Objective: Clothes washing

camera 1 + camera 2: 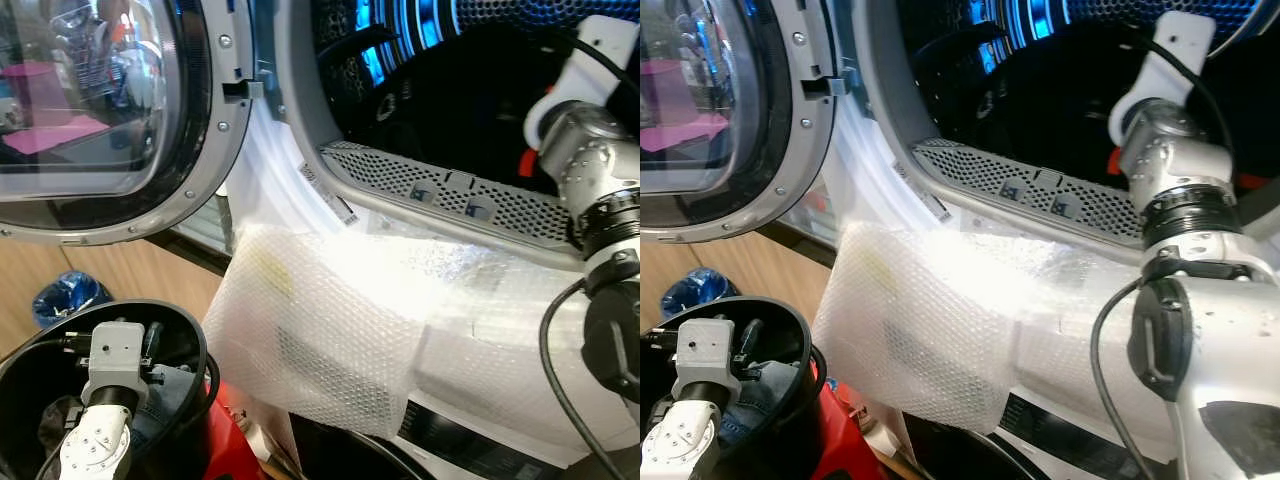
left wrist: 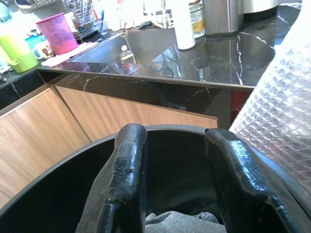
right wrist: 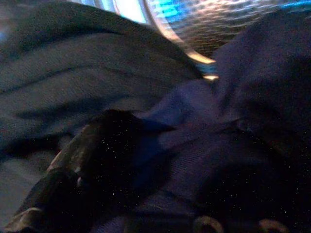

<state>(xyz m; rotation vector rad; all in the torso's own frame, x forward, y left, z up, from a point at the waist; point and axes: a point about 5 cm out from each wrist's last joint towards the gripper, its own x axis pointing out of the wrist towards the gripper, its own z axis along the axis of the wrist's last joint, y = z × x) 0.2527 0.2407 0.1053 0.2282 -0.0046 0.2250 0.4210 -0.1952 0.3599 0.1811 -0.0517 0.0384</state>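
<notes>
**Right arm in the drum, left over the bin**

The black bin [image 1: 190, 345] holds grey clothes [image 2: 175, 224]; the left hand [image 2: 175, 189] hovers inside its rim, fingers narrowly parted, holding nothing. The right hand [image 3: 146, 160] is buried in dark blue laundry [image 3: 233, 121] inside the washer drum [image 1: 440, 90]; its grip cannot be told. Bubble wrap [image 1: 330, 320] drapes the washer front below the open door [image 1: 110, 110]. A black marble tabletop [image 2: 194, 53] lies beyond.

Drum mouth [image 1: 450, 90] open; dark clothes [image 3: 218, 145] crowd right claw [image 3: 146, 194].

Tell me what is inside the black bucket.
The left gripper reaches into the bucket, over grey and blue clothes. Whatever lies deeper is hidden.
</notes>
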